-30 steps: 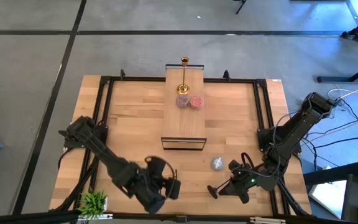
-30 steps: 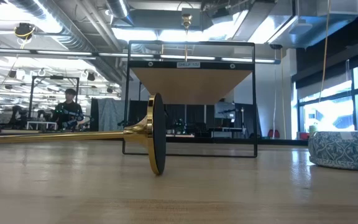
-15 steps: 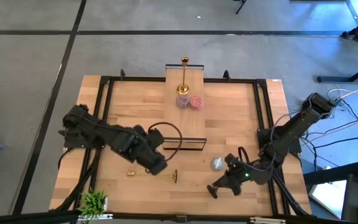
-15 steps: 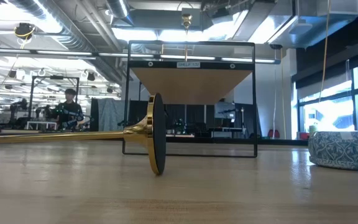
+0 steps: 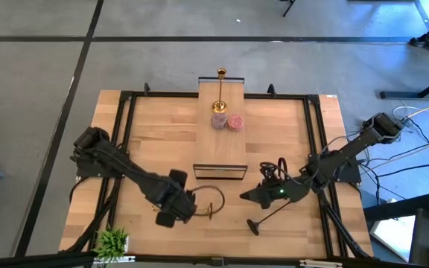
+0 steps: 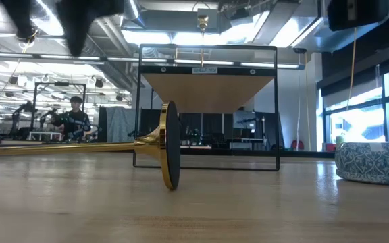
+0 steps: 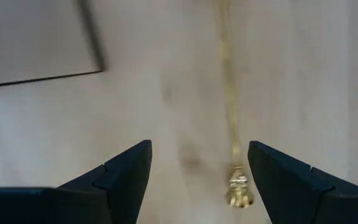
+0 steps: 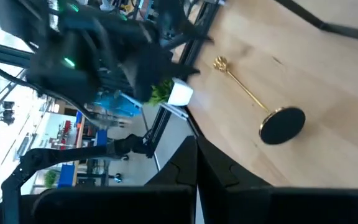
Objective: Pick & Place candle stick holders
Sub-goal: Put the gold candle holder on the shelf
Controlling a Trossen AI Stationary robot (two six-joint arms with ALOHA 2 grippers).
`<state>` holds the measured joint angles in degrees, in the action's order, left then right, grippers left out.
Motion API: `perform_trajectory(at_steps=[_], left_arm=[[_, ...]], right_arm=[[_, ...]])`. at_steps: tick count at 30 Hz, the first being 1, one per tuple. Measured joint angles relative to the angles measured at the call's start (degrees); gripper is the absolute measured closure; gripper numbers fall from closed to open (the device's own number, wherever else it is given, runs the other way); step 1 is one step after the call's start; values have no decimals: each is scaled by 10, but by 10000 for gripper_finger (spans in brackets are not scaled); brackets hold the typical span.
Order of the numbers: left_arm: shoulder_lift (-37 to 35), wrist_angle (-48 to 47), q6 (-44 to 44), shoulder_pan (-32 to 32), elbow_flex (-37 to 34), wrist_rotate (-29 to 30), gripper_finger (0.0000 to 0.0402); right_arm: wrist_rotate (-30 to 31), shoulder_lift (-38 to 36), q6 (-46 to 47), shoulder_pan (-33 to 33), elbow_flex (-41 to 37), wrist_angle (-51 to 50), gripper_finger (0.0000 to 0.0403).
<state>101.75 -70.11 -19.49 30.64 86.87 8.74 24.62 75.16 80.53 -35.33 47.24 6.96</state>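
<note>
Worktop (image 5: 155, 141): wooden, carrying a light plank (image 5: 221, 126) on a black frame.

Left gripper (image 5: 168, 216): hovering over the near worktop, fingers spread, nothing between them. In its wrist view a gold candle stick holder (image 7: 232, 130) lies flat just ahead, its stem tip close to one finger (image 7: 291, 177) and untouched.

Right gripper (image 5: 248, 196): over the worktop beyond that holder, fingers pressed together, empty. A long black candle stick holder (image 5: 265, 218) lies just beside it, nearer the front edge.

Upright gold holder (image 5: 220, 89): far from both grippers, standing on the plank, with two sparkly cups (image 5: 227, 121) at its foot.

Patterned round cup (image 6: 370, 162): resting on the worktop in the low view.
</note>
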Motion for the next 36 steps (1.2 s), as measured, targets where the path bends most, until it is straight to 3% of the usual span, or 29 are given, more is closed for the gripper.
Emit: perform_trajectory(at_steps=[5,10,17,36], left_arm=[[0,104,-29,25,-74,-39,137],[0,117,-82,44,-111,8,137],[0,175,-119,51,-169,-11,137],[0,218,-113,49,-182,2,137]], right_arm=[[6,0,-13,6,0,-1,402],[22,0,-14,6,0,-2,402],[24,0,-13,5,0,-2,402],[43,0,-11,5,0,2,402]])
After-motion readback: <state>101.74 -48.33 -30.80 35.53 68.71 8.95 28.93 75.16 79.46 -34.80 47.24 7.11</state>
